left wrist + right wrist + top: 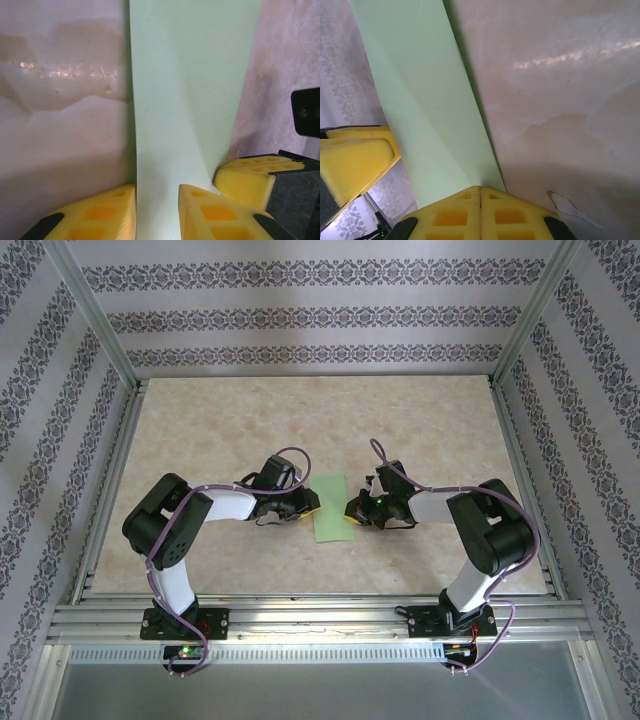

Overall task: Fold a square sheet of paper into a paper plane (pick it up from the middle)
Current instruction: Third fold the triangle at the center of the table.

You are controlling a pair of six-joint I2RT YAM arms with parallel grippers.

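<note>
The square sheet of paper [330,508] is pale green and lies folded into a narrow upright strip in the middle of the table, with a slanting crease across it [190,100] [425,100]. My left gripper [308,505] is at its left edge, open a little [157,192], and the paper runs through the gap between the two yellow fingers. At the strip's right edge is my right gripper [352,510], shut, with its yellow tips pressed together over the paper's near corner [480,189]. Whether those tips pinch the paper I cannot tell.
The marbled beige tabletop [420,430] is ringed by an aluminium frame [300,612] and patterned walls. The two grippers face each other across the strip, very close together; the right one's yellow fingers [255,175] show in the left wrist view.
</note>
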